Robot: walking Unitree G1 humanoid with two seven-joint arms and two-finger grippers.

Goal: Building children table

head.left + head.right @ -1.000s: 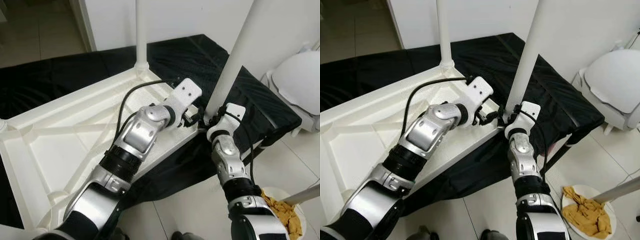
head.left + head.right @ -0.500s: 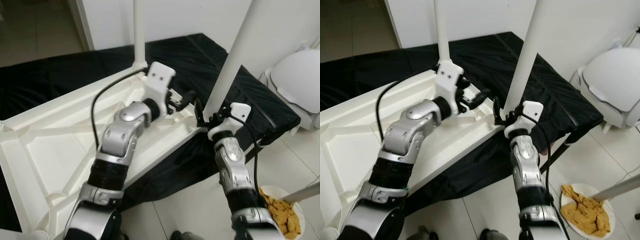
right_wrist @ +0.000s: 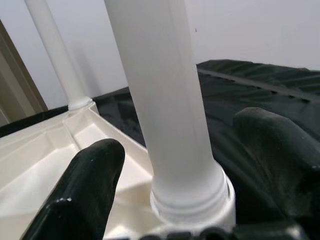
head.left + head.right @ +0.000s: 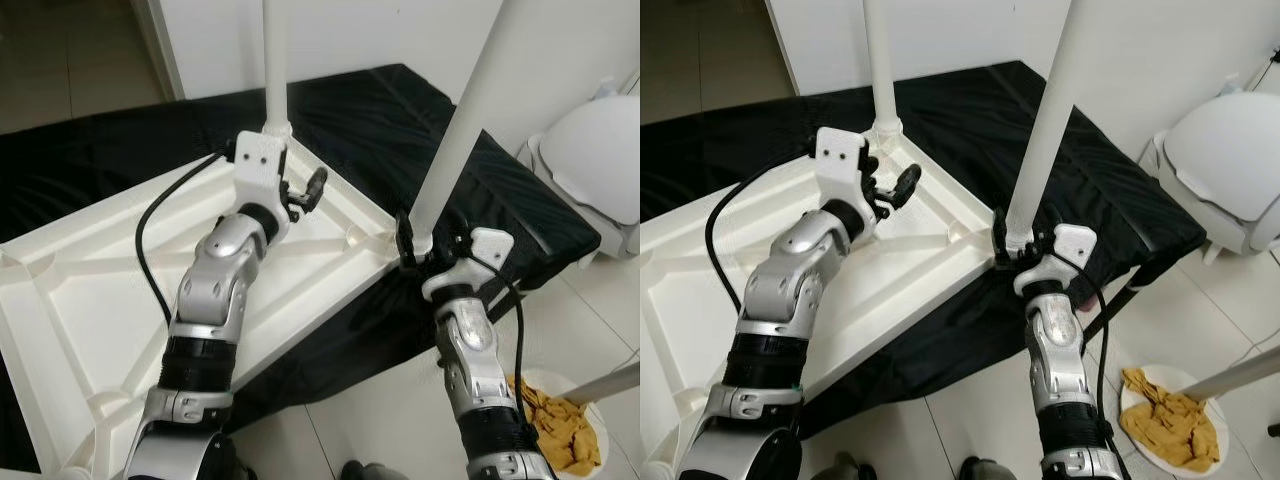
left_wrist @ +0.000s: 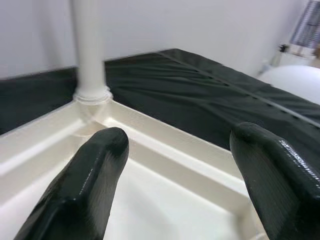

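- The white tabletop (image 4: 90,300) lies upside down on a black sheet (image 4: 380,110), underside facing up.
- Two legs stand in its far corners — the far leg (image 4: 275,60) and the right leg (image 4: 465,120).
- Right gripper (image 3: 185,170) sits at the right leg's base, fingers spread either side, not clamped.
- Left gripper (image 5: 180,165) hovers released over the underside, near the far leg.
- My read: roughly halfway — the near corner sockets look unfilled.
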